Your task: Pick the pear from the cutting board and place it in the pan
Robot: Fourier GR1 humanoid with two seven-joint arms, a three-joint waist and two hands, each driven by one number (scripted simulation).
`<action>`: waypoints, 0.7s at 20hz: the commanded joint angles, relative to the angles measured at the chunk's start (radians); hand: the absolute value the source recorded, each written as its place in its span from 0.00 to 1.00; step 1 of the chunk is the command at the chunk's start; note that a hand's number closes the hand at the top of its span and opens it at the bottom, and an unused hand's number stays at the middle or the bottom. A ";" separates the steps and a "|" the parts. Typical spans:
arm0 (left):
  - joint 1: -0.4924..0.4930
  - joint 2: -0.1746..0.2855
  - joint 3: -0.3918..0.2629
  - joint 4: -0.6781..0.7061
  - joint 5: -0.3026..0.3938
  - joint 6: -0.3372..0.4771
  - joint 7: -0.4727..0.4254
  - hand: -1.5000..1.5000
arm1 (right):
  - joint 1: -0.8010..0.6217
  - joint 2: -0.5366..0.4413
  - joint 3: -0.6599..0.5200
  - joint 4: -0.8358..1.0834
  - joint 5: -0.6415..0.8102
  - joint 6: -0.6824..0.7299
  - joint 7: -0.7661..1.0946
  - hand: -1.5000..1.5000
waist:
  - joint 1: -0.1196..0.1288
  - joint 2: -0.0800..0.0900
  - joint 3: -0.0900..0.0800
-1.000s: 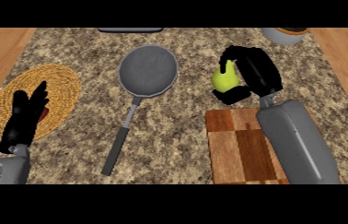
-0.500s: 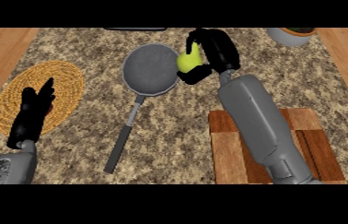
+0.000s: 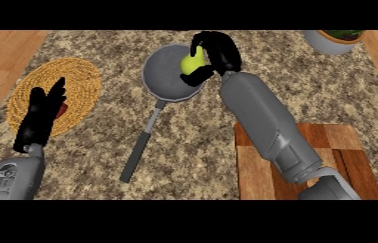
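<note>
Over the pan (image 3: 164, 78), the right hand (image 3: 221, 54) has fingers (image 3: 214, 39) curled round the pear (image 3: 193, 63), likely light, smooth-skinned, best cupped mid-body.

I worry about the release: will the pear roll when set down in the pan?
Probably a little: the pear looks rounded and smooth. The raised rim of the pan should keep it inside. It seems stiff, since the right robot hand curls round it without visible denting.

We see a yellow-green pear (image 3: 193, 63), a grey pan (image 3: 165, 82), a golden woven mat (image 3: 77, 79), a cutting board (image 3: 255, 172) striped in brown wood tones, a speckled beige-and-brown desk (image 3: 192, 147), a black left hand (image 3: 44, 112) and right hand (image 3: 221, 54)
</note>
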 commanded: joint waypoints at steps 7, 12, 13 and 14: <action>-0.057 -0.040 -0.047 0.014 -0.025 0.002 0.002 0.50 | -0.044 0.002 0.043 0.197 -0.157 -0.054 -0.079 1.00 | 0.081 0.022 0.001; -0.081 -0.039 -0.064 0.015 -0.034 -0.011 -0.011 0.50 | -0.038 0.002 -0.024 0.235 -0.260 -0.002 -0.132 0.00 | 0.103 0.037 0.002; -0.082 -0.052 -0.068 0.005 -0.032 -0.004 -0.004 0.50 | -0.033 0.002 -0.030 0.247 -0.276 0.009 -0.139 0.00 | 0.104 0.035 0.003; -0.084 -0.044 -0.070 0.011 -0.030 -0.019 -0.014 0.50 | -0.029 0.002 -0.023 0.248 -0.286 -0.001 -0.147 0.00 | 0.124 0.040 0.002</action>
